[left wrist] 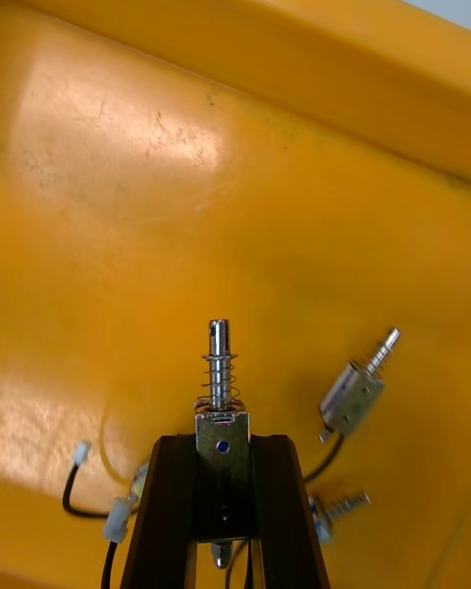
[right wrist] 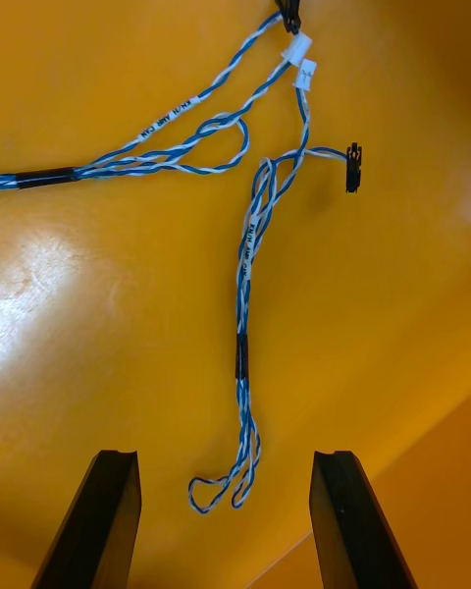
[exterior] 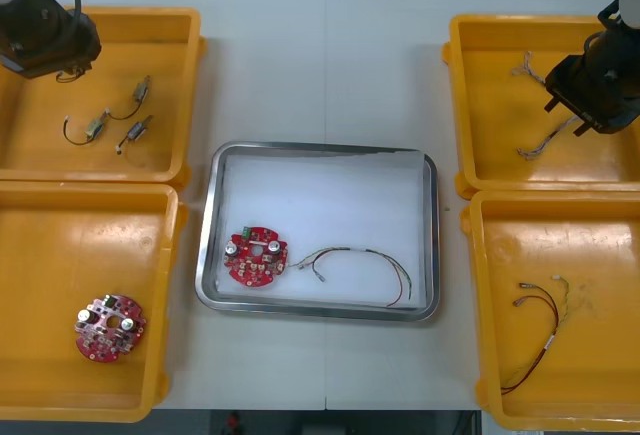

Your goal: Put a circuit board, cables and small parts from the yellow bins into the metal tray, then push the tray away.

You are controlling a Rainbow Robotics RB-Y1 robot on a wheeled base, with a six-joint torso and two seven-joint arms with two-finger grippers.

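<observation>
My left gripper [left wrist: 221, 481] is shut on a small metal part [left wrist: 222, 393] with a spring and pin, held above the floor of the far left yellow bin [exterior: 170, 65]; from the front it [exterior: 58, 55] hangs over that bin's far left corner. My right gripper [right wrist: 224, 520] is open low over the far right bin [exterior: 480, 85], its fingers either side of the looped end of a twisted blue and white cable [right wrist: 245, 285]. The metal tray [exterior: 215, 225] holds a red circuit board [exterior: 257, 256] and a red and black cable [exterior: 365, 267].
More small metal parts [exterior: 135, 133] lie in the far left bin, two close to the left fingers [left wrist: 351, 396]. A second circuit board [exterior: 110, 327] sits in the near left bin. A red and black cable [exterior: 535, 340] lies in the near right bin. A second blue and white cable [right wrist: 167, 137] lies beyond the fingers.
</observation>
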